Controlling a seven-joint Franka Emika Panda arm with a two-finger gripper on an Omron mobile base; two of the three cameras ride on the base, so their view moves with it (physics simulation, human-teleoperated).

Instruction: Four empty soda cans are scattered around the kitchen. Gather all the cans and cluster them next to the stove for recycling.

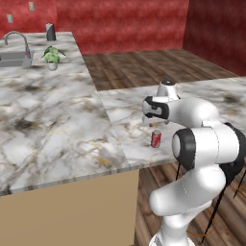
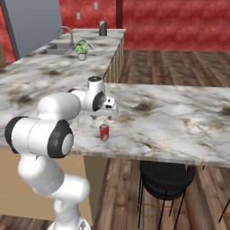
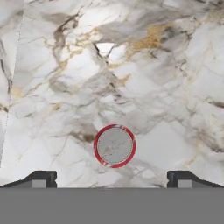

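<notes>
Red soda can (image 3: 114, 145) stands upright on the marble worktop (image 1: 57, 125), near its front edge. End effector (image 3: 112, 179) hovers above it, jaws wide and empty. Descend straight, centring the can between the fingers; it probably sits slightly off-centre. Open worktop lies all around.

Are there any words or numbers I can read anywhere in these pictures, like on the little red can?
None can be read.
Red soda can: white markings on its side, too small and blurred to read.
Same can from above in the hand view: plain silver top, no text.
Marble counter, potted plant, dark container and sink: no writing on them.
</notes>
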